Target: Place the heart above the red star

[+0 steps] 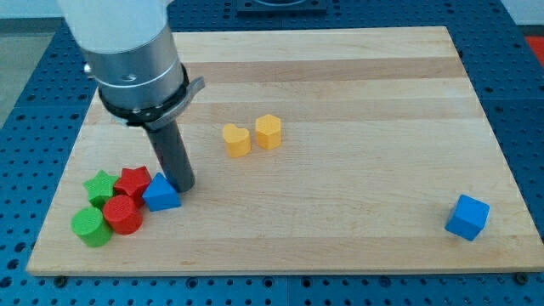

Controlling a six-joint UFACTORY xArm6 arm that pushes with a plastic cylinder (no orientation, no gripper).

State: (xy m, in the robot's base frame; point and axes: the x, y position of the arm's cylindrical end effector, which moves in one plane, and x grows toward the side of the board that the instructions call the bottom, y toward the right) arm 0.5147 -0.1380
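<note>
Rod upright, my tip (182,185) touching the blue triangle (161,194), beside the red star (133,181); no jaws on this end effector. Yellow heart (236,139) lies well apart, up-right on the tabletop (357,93).

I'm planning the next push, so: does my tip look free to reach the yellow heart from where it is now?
Probably yes. My tip sits by the blue triangle, at the view's lower left. The yellow heart lies up and to the view's right, with only bare board between; the yellow hexagon stands beyond it.
</note>
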